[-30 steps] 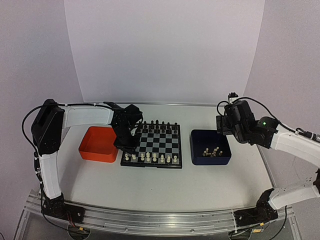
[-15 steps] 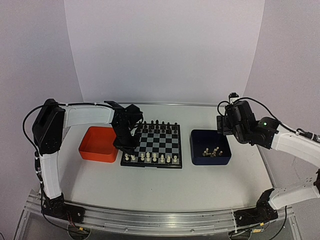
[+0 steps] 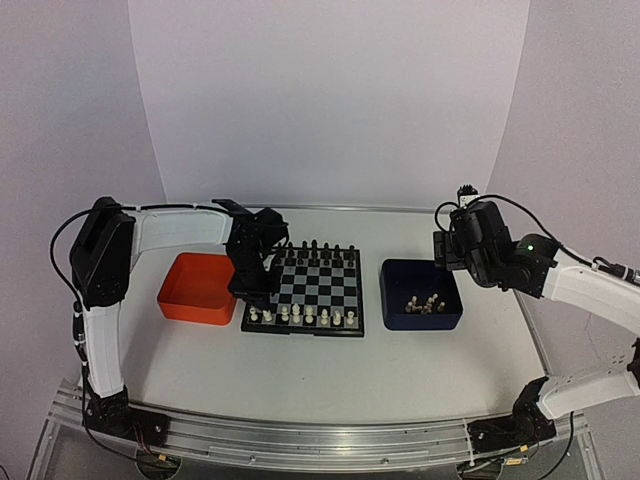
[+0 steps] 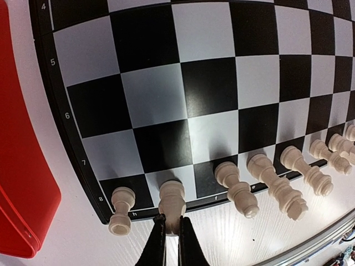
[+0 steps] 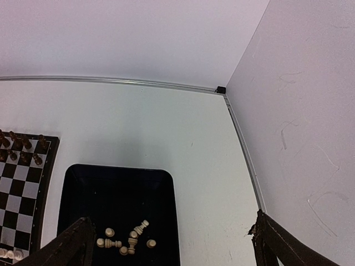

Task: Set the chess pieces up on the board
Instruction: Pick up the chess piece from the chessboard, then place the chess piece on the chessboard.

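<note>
Chess pieces (image 4: 233,185) stand upright along the board (image 4: 211,83) edge. Left gripper (image 4: 171,224) is pinched shut by one's head; right gripper (image 5: 171,221) gapes wide.

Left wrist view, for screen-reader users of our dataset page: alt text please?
The left gripper pinches a cream-white piece standing in the board's edge row, with more cream-white pieces lined up alongside. An orange tray lies beside the board.

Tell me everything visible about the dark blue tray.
The dark blue tray is square, round-cornered, low-walled, plastic-looking, flat on the table right of the chessboard, not touching it. Several cream chess pieces lie jumbled in its near half; the rest is bare. The right gripper, jaws open, hangs above, clear of it.
</note>
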